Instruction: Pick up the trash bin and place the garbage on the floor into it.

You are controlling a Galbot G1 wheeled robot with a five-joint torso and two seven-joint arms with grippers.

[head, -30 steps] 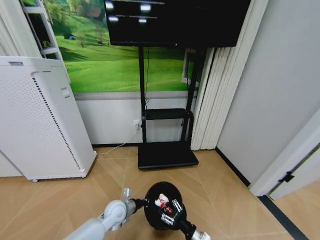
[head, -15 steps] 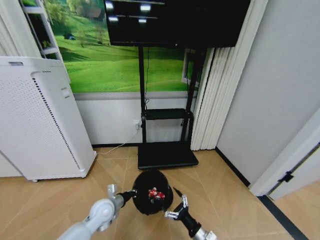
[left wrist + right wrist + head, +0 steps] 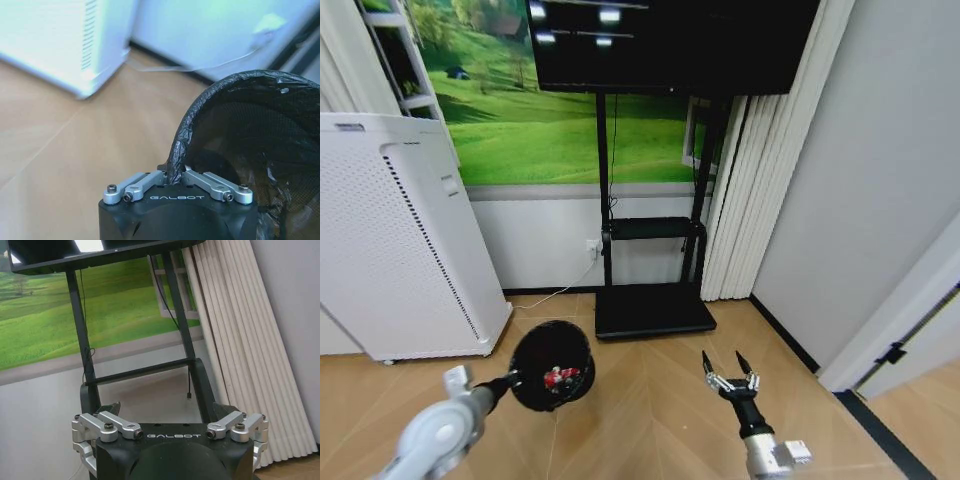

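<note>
Holding the trash bin (image 3: 552, 366) by its rim, my left pincer (image 3: 175, 181) is clamped on the black liner-wrapped edge so the open mouth tips toward me and its contents stay where I can watch them; the bin hangs off the floor (image 3: 650, 400), out to my left, in front of the white air purifier (image 3: 400, 240). Red-and-white garbage (image 3: 556, 377) lies inside against the mesh, and I cannot make out a bottle there. My right pincer (image 3: 730, 381) stands empty with its fingers spread apart, raised over bare floor to my right, facing the TV stand (image 3: 650, 305) and the curtain (image 3: 740, 200). I judge it is kept clear so the bin can swing freely.

Compared with half a second ago, the bin has shifted from the middle out to the left, and the right pincer has moved away from it and further right, so the two are now well apart
</note>
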